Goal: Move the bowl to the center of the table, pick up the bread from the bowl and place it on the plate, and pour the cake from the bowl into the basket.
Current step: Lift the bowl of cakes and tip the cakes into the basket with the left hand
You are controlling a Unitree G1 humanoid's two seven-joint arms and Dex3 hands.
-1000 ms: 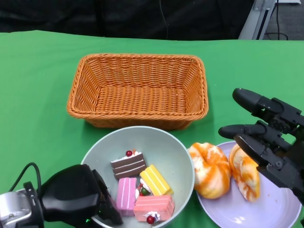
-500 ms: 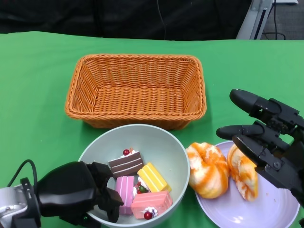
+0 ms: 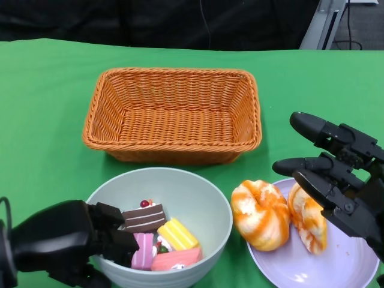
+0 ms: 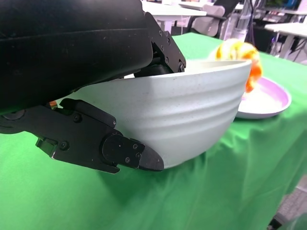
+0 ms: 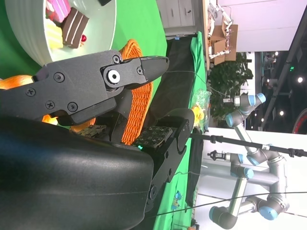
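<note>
Left hand (image 3: 66,243) grips the bowl (image 3: 198,198) rim, cakes (image 3: 159,243) inside, just before the basket (image 3: 173,114). Right hand (image 3: 336,180) spread, holding nothing, over plate (image 3: 354,261) with bread (image 3: 261,213).

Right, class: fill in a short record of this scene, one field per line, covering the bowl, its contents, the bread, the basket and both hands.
bowl: pale green bowl, gripped at its rim by the left hand
contents: cake pieces in brown, pink, yellow
bread: two orange-white rolls, one overhanging the plate's edge
basket: wicker basket, nothing in it, beyond the bowl
right hand: right hand open, above the plate
</note>
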